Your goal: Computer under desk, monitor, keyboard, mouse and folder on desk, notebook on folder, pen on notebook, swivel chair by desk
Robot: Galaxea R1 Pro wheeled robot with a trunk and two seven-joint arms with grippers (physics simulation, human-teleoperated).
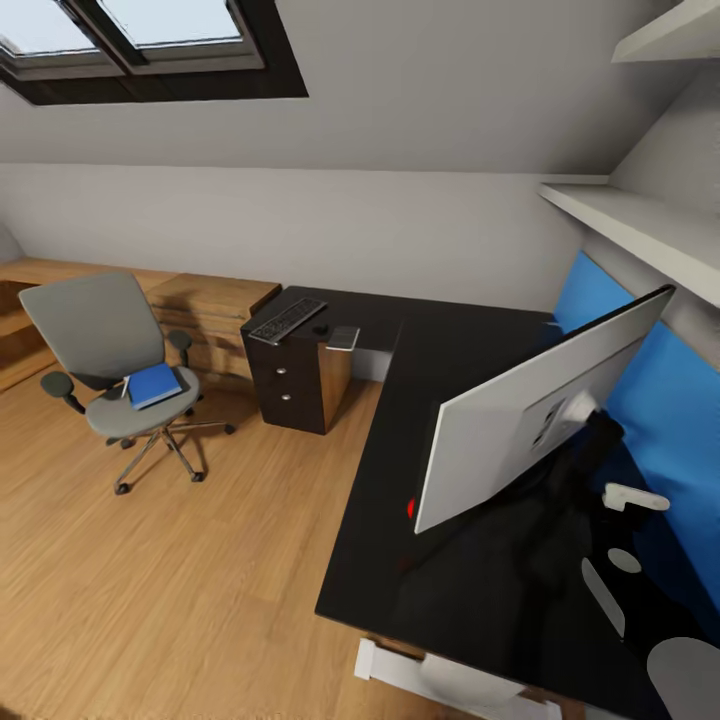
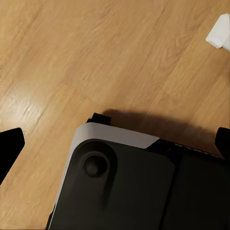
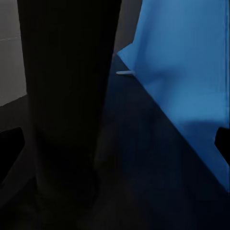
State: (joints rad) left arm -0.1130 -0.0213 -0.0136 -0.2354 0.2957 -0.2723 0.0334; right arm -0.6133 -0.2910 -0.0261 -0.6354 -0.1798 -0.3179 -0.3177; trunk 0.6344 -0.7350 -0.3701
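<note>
One black L-shaped desk (image 1: pixel 400 470) fills the corner, monitor (image 1: pixel 530 410) and keyboard (image 1: pixel 287 320) on top. Wood floor (image 1: pixel 150 580) holds the chair (image 1: pixel 110 350) with the folder (image 1: pixel 154 384). Both grippers' fingers are spread apart.

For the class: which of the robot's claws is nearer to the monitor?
Right. The right claw is over the desk right beside the monitor's black stand, by the blue back panel. The left claw points down at the wood floor.

desk (image 1: pixel 420 400): glossy black top;
floor (image 1: pixel 150 580): smooth wood planks;
swivel chair (image 1: pixel 110 350): grey cloth, chrome base;
folder (image 1: pixel 155 384): smooth blue
</note>
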